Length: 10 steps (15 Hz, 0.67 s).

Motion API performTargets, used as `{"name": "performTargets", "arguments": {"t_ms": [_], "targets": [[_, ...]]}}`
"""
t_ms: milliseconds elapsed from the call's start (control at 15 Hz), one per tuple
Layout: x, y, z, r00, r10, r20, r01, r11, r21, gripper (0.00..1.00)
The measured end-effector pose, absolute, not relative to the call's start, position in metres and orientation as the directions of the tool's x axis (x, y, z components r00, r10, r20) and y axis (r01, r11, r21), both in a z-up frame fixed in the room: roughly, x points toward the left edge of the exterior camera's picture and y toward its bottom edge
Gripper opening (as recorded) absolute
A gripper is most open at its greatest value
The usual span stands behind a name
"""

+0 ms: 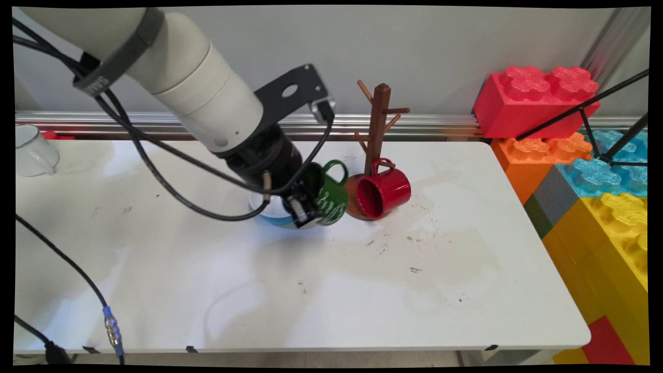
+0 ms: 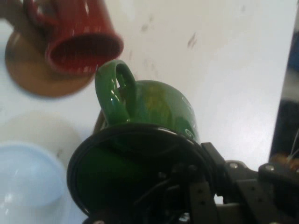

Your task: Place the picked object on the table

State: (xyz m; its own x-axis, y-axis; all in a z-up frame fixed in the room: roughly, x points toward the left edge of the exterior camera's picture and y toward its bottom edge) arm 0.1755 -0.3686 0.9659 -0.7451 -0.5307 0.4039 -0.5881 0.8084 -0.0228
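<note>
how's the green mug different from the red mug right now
The green mug is held by the gripper, gripped at its rim, beside the tree; the red mug hangs by its handle on a low peg of the wooden mug tree. The green mug's handle points up toward the wall; the red mug's mouth tilts down toward the table. Both are glossy, one-handled mugs.

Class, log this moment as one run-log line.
gripper: shut on glossy green ceramic mug | beside: red mug hanging on brown wooden mug tree

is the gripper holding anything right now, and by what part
The gripper holds the green mug by its rim, handle free.
</note>
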Motion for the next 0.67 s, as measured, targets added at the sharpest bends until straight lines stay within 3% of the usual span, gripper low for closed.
{"name": "performTargets", "arguments": {"t_ms": [667], "targets": [[0.198,-0.359,0.917,-0.816,-0.555,0.163,-0.573,0.814,-0.094,0.0]]}}
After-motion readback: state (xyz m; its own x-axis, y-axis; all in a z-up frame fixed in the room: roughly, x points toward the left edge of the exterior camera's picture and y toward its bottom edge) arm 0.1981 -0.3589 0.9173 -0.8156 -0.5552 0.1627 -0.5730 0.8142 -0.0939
